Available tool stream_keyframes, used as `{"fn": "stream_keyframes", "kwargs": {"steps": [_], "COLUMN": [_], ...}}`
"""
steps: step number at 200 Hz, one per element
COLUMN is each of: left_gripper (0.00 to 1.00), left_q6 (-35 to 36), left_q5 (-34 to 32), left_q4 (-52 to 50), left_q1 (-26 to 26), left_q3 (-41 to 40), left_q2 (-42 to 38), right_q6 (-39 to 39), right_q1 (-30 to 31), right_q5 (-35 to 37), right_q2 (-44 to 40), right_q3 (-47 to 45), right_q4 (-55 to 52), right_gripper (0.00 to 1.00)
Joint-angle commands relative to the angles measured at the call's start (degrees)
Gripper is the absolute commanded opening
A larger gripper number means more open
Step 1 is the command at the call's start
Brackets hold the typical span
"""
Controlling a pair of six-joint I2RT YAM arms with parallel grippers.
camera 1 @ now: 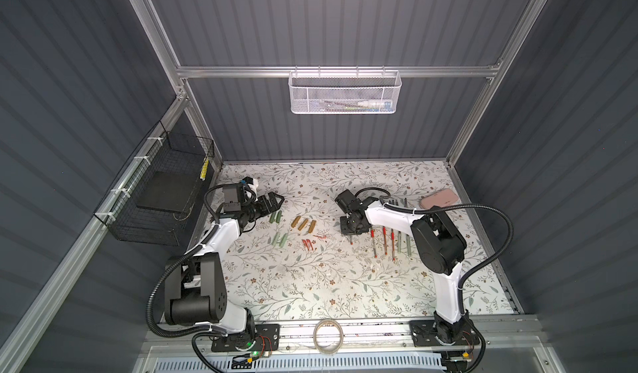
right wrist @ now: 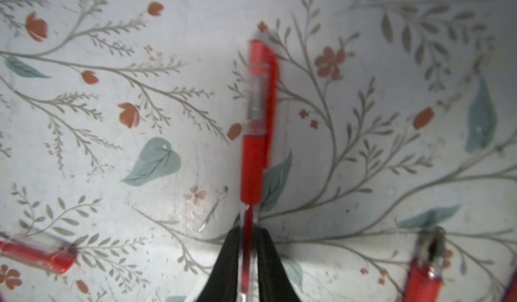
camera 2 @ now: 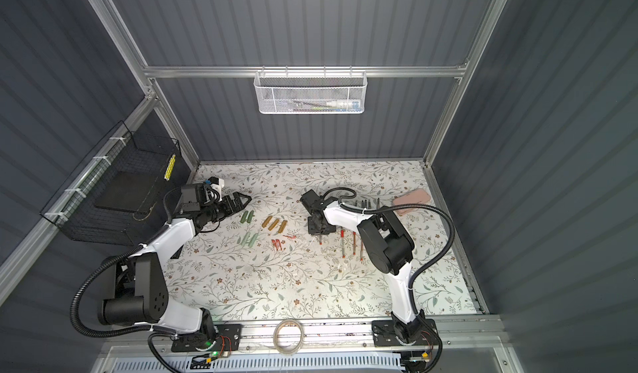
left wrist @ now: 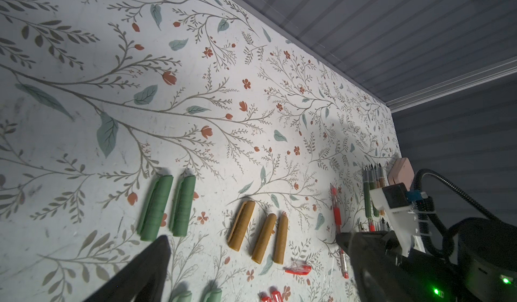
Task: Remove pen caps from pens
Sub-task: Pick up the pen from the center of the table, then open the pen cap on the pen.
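Pen (right wrist: 251,169), clear-bodied, probably light, stiff and slick, pinched at its barrel by the tightly closed right end effector (right wrist: 248,236) close to the desk (right wrist: 84,160); red cap (right wrist: 260,60) still on, best gripped squarely across its sides; left end effector (camera 1: 278,200) spread wide, holding nothing

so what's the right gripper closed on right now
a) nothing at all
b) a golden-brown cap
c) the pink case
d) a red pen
d: in the right wrist view the right gripper has its two black fingers pinched on the clear barrel of the red pen, which sticks out ahead of them.
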Motion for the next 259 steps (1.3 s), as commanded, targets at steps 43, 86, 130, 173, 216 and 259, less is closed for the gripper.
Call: {"fn": "stream_keyframes", "kwargs": {"steps": [43,86,130,173,216,259], "left_gripper": [1.00,1.00,0.98,0.95,0.92,0.81], "left_q6": [-0.84,-2.09,-5.13,-6.35,-5.20,-5.46], "left_q5": [2.27,7.17,11.79,15.42,18.44,18.43], "left_q4": [1.02,4.42,9.12,12.78,14.45,14.87], "left_q1": [0.46,0.49,0.20,-2.24,-7.60,-11.37], "left_q3": [0.80,-0.12,-1.37,-2.31,-2.43,-2.39], "left_q2": [-0.94,-0.95,-0.43,0.23,1.50,3.52], "right_q6": [-1.35,-2.49,-1.95,-2.56,-3.71,-4.35], "right_q1": [-0.47,-0.48,0.03,2.61,5.83,9.60], "right_q5": [0.34,0.50,-3.32,-5.15,-8.07,-10.38], "right_q2": [-3.56,-9.82,-16.35,-20.33,-21.10,-19.93], "right_q3": [-4.34,-7.12,-10.49,-12.18,-12.09,-11.42], "right_q4": [-0.21,3.65,9.92,16.42,21.28,25.48], "right_gripper": [0.00,0.00,0.00,0.00,0.00,0.00]}}
